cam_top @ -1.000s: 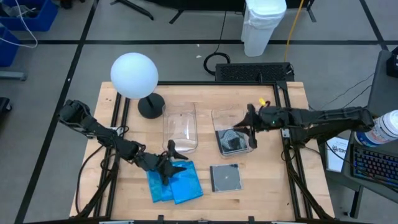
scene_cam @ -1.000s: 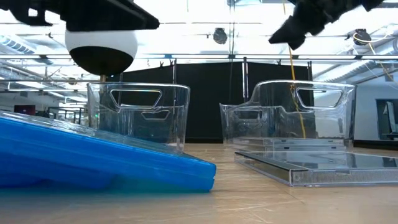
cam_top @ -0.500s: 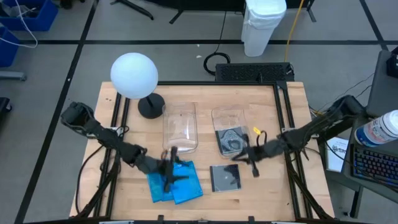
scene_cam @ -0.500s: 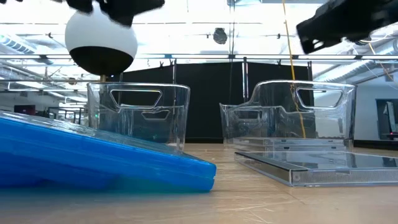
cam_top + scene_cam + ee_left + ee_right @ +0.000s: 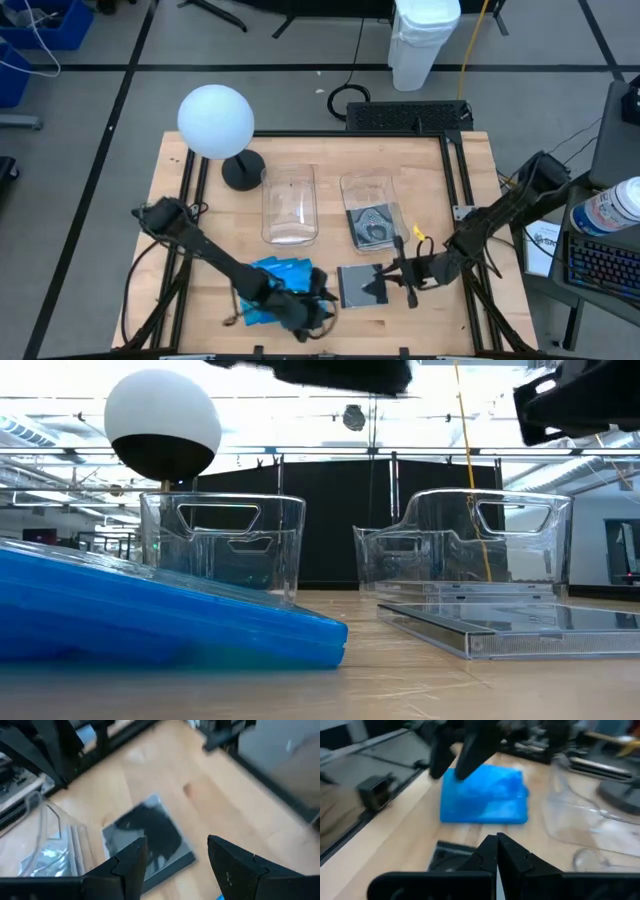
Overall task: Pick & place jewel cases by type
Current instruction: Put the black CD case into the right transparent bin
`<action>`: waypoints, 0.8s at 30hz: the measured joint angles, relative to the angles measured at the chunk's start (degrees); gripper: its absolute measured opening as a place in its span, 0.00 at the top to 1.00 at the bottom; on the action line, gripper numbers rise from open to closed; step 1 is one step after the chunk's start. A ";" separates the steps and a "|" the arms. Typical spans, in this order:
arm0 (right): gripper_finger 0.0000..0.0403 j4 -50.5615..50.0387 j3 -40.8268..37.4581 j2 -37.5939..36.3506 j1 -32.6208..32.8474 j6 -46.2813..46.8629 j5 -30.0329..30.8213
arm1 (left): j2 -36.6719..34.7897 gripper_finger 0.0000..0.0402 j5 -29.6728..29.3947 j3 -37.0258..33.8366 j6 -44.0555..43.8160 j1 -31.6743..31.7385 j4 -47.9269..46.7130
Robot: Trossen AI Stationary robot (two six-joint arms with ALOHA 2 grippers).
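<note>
Several bright blue jewel cases lie stacked near the table's near edge; in the low view the top blue case slopes, resting on the ones under it. One clear case with a dark insert lies flat to their right. Another patterned case lies inside the right clear bin. My left gripper hovers open above the blue stack's right near corner, pointing at the clear case. My right gripper hovers shut over the clear case's right part, pointing at the blue stack.
The left clear bin stands beside the right one at mid-table. A white globe lamp on a black base stands at the far left. Black frame rails run along the table's sides. Bare wood lies at the right near corner.
My left gripper has swept from the blue stack's far side across it toward the near edge and the right, ending by its right near corner. My right gripper has come from above the right bin toward the near edge, over the clear case on the table. No case has moved.
</note>
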 joint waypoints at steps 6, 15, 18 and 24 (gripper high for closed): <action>1.00 -3.33 2.96 0.76 5.59 2.33 17.39 | 4.74 0.47 1.05 8.01 4.67 2.41 -12.05; 1.00 -35.93 16.66 1.61 8.00 22.67 19.94 | 5.14 0.47 5.80 8.65 20.31 5.29 -16.44; 1.00 -44.76 17.50 1.51 7.79 30.89 17.10 | 5.14 0.47 6.00 8.65 23.84 5.73 -15.99; 1.00 -49.51 16.78 1.73 7.81 42.23 9.61 | 5.53 0.47 8.70 8.63 26.65 6.24 -14.44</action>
